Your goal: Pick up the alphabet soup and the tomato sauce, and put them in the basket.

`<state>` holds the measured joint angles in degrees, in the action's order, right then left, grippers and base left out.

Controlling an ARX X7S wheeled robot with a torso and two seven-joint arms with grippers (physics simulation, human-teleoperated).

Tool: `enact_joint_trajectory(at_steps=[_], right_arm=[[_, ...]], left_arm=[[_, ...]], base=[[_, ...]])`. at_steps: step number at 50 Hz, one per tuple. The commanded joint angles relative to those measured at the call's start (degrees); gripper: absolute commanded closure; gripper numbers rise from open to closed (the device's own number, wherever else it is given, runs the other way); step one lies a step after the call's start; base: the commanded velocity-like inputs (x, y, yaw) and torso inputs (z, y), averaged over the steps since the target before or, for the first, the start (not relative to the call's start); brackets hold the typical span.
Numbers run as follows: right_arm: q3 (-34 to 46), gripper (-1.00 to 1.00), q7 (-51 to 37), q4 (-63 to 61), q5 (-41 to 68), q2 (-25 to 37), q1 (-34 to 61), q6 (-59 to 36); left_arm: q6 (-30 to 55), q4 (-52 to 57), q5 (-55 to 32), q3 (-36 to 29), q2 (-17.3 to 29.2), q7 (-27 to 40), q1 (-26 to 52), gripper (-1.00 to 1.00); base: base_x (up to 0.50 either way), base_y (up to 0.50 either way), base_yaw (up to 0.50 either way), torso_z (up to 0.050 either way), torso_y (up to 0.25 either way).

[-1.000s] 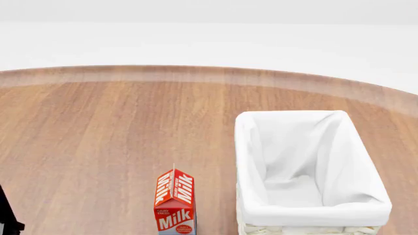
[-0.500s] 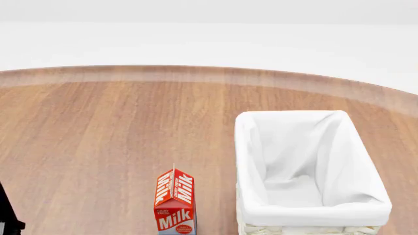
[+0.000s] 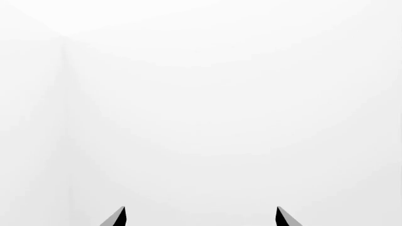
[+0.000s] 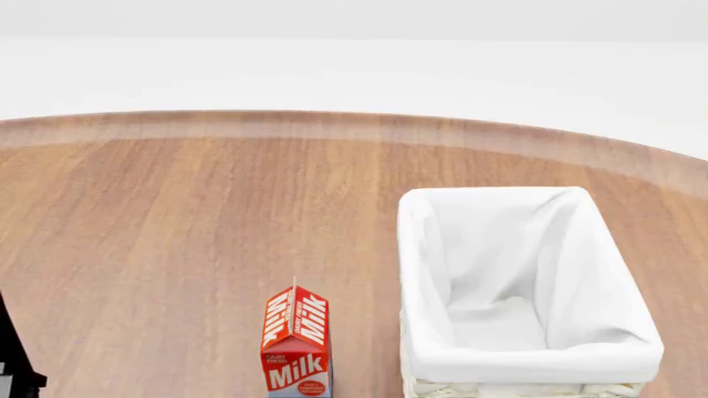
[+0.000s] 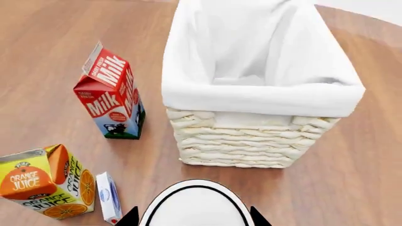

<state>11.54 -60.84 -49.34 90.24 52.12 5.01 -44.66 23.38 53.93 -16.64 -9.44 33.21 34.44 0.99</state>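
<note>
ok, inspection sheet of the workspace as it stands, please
Surface: round wooden table, no spills seen.
Job's things: basket upright, white liner, nothing seen inside. One can in the right claw, near the basket; only its white top shows, so I cannot tell which can. No other can seen.
Clutter: milk carton upright beside the basket; orange juice carton; small white and blue box next to it.
Grippers: left claw open, empty, facing blank white. Right claw tips against the can's sides.
Cables: nothing seen.
Surroundings: plain white beyond the table; nothing else seen.
</note>
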Motion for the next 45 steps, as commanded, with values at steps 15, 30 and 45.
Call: enact_joint_trajectory(at_steps=[15, 30, 45], right_arm=[[-2.5, 1.00, -9.9, 1.6, 20.5, 6.1, 33.7, -0.4], [0.6, 1.00, -10.4, 11.7, 22.0, 5.1, 51.1, -3.2], [7.5, 1.00, -5.0, 24.4, 12.4, -2.3, 61.2, -8.4]], left_arm=[[0.3, 0.0, -0.3, -0.4, 0.4, 0.3, 0.4, -1.00], [0.5, -0.1, -0.6, -0.6, 0.5, 0.5, 0.8, -1.00], [0.7, -0.1, -0.7, -1.0, 0.7, 0.7, 1.2, -1.00]], base=[[0.00, 0.00, 0.00, 0.000, 0.001], [0.00, 0.00, 0.00, 0.000, 0.000], [0.00, 0.00, 0.00, 0.000, 0.001]])
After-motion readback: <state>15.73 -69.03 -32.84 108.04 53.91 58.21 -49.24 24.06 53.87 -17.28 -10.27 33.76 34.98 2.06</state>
